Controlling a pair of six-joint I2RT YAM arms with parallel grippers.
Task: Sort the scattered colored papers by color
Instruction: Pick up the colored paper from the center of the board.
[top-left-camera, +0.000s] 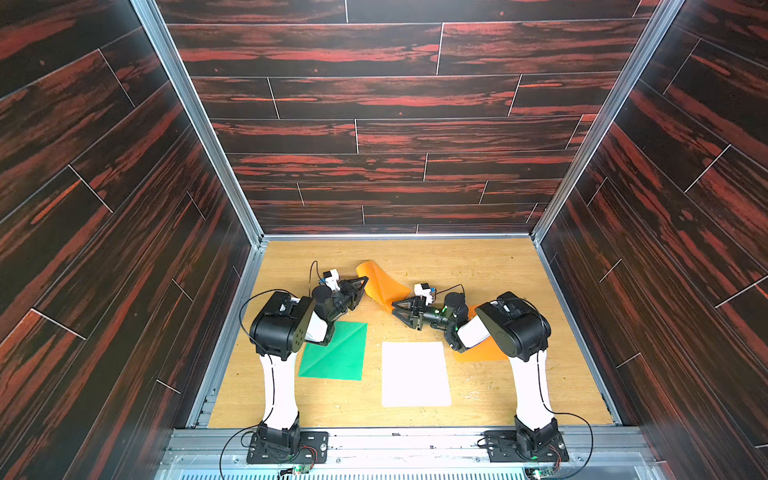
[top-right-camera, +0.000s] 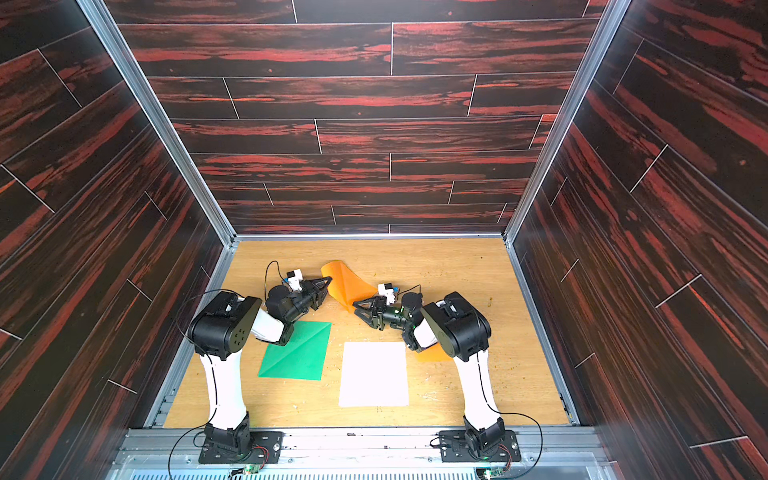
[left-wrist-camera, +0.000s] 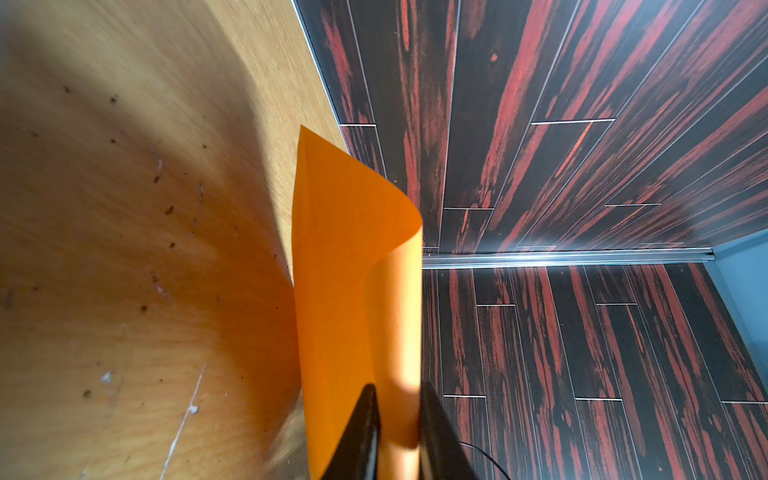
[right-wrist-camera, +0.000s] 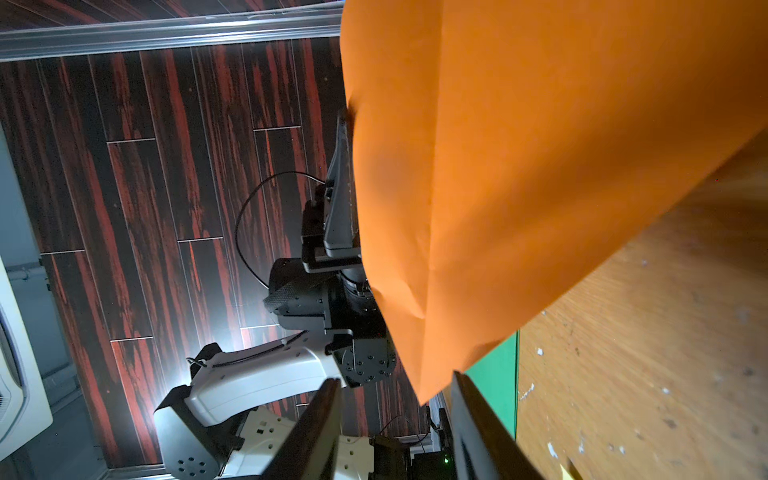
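Note:
An orange paper (top-left-camera: 380, 286) (top-right-camera: 347, 284) is lifted off the wooden table (top-left-camera: 498, 266) and curls over at its top. My left gripper (top-left-camera: 365, 282) (left-wrist-camera: 397, 388) is shut on its near edge, and the sheet (left-wrist-camera: 353, 270) rises from the jaws. My right gripper (top-left-camera: 395, 309) (right-wrist-camera: 395, 378) stands open at the sheet's lower corner; that corner of the orange paper (right-wrist-camera: 519, 166) hangs between the spread fingers without being pinched. A green paper (top-left-camera: 336, 353) (right-wrist-camera: 498, 382) and a white paper (top-left-camera: 415, 374) lie flat nearer the front. Another orange paper (top-left-camera: 478, 351) lies partly under my right arm.
Dark wood-patterned walls close in the table on three sides, with metal rails (top-left-camera: 395, 236) along the edges. Small crumbs and scuffs dot the tabletop (left-wrist-camera: 124, 249). My left arm (right-wrist-camera: 332, 291) shows right behind the held sheet in the right wrist view.

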